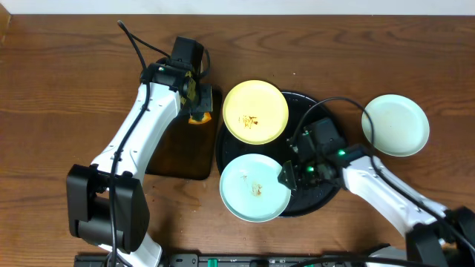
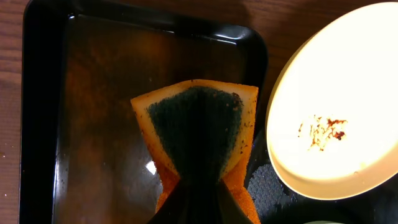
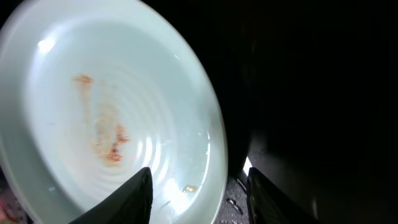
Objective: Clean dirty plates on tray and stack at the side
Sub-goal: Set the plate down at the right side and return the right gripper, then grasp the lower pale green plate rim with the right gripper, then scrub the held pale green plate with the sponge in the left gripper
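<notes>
The round black tray (image 1: 315, 202) carries a pale yellow plate (image 1: 255, 112) with brown specks at its upper left. A mint plate (image 1: 249, 193) with a brown smear lies at its lower left. My right gripper (image 1: 288, 174) is open at that plate's right rim. In the right wrist view the rim of the mint plate (image 3: 93, 93) lies between the spread jaws of the right gripper (image 3: 199, 177), one finger over the plate, the other over the tray (image 3: 311, 93). My left gripper (image 1: 194, 96) is shut on the orange sponge (image 2: 199, 124), beside the yellow plate (image 2: 348, 81).
A rectangular dark tray (image 1: 178, 156) holding water lies left of the round tray, under the sponge (image 1: 199, 116). Another mint plate (image 1: 395, 124) sits on the wooden table to the right of the round tray. A black cable (image 1: 319, 111) arches over the tray's right half.
</notes>
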Tool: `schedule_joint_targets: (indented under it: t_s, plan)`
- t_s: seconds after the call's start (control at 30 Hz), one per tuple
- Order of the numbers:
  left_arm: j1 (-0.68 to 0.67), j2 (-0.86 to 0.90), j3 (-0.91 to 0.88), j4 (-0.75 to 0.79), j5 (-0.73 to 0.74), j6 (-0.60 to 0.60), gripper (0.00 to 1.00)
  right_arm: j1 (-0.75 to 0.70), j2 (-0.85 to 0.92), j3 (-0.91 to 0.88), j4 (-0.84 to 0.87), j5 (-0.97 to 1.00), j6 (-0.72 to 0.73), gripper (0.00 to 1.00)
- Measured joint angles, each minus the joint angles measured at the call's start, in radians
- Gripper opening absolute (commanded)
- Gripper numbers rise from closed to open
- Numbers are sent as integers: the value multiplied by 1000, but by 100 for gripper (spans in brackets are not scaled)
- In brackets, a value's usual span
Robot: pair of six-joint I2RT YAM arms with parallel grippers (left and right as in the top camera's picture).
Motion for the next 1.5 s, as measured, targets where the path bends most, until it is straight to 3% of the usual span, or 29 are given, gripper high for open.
schedule_joint_targets:
  t_s: [0.07, 0.17, 0.3, 0.53, 0.9, 1.17, 1.5]
  plan:
    - [0, 0, 0, 0, 0, 0, 9, 7, 24, 0, 4, 10, 11, 38]
    - [0, 0, 0, 0, 0, 0, 9, 8, 53, -5, 11, 22, 28, 20]
    - [0, 0, 0, 0, 0, 0, 9, 8, 57, -7, 43, 52, 42, 2]
    - [0, 0, 0, -2, 23, 0, 8, -12, 56, -7, 73, 123, 50, 1]
    - [-31, 0, 0, -8, 109, 0, 8, -183, 1, -7, 46, 328, 23, 1]
    - [-173, 0, -3, 14, 122, 0, 8, -245, -18, -7, 47, 454, 19, 1]
    - [-395, 7, -52, 145, 130, 0, 8, -245, -18, -7, 46, 464, 19, 1]
